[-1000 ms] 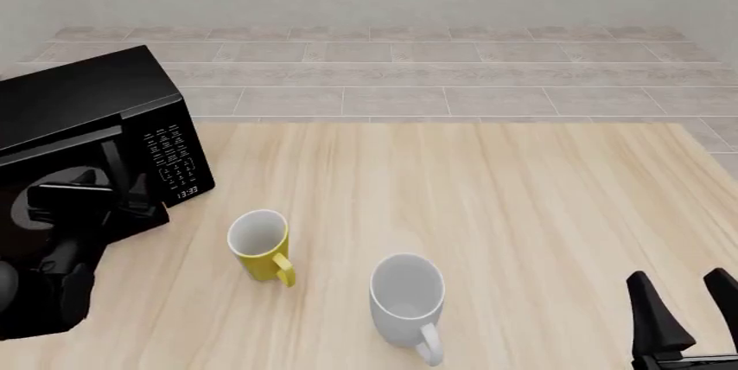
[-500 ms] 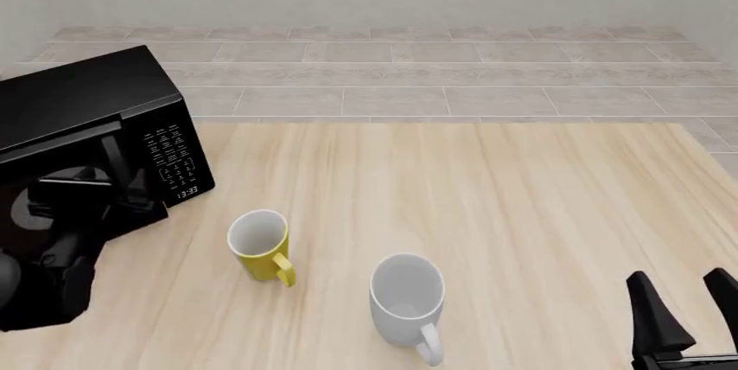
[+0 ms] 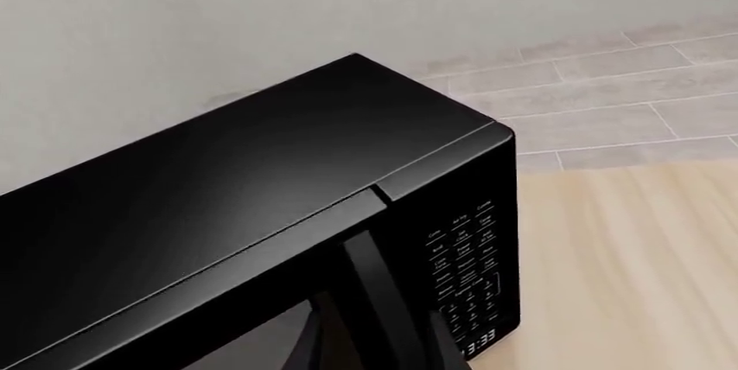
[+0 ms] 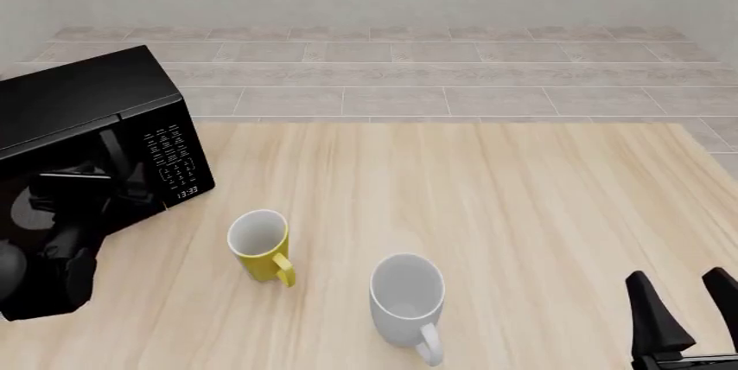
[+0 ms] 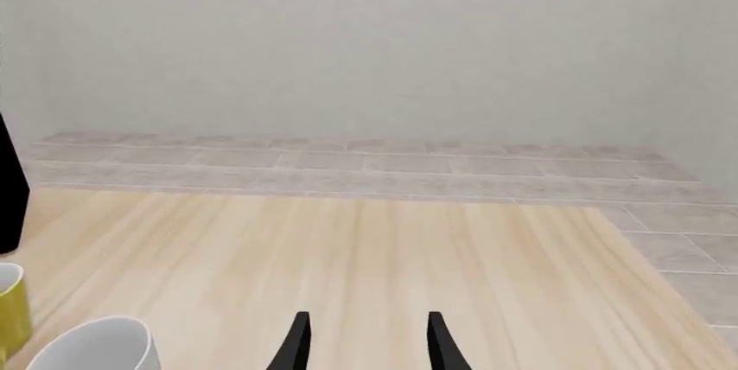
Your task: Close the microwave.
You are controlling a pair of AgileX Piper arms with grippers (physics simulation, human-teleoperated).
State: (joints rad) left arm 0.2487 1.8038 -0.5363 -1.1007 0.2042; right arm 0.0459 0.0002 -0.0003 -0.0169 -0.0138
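Note:
The microwave point(image 4: 86, 98) is a glossy black box at the table's far left, with a white-lettered keypad point(image 4: 173, 156) and a small clock. Its dark window door point(image 4: 69, 171) lies almost flush with the body. My left gripper point(image 4: 86, 190) is pressed against the door front, black on black and hard to make out. In the left wrist view the microwave point(image 3: 231, 188) fills the frame, and the left gripper point(image 3: 375, 348) shows two fingers spread on either side of the door's vertical handle. My right gripper point(image 4: 690, 309) hovers open and empty at the near right corner, also seen as the right gripper point(image 5: 366, 344).
A yellow mug point(image 4: 259, 240) stands just right of the microwave, and a white mug point(image 4: 406, 296) sits nearer the front. In the right wrist view the yellow mug point(image 5: 9, 305) and white mug point(image 5: 98, 344) show at one edge. Tiled floor lies beyond the table's far edge.
The microwave door has swung further toward the body as my left arm pushed forward against it. The right arm and both mugs have not moved.

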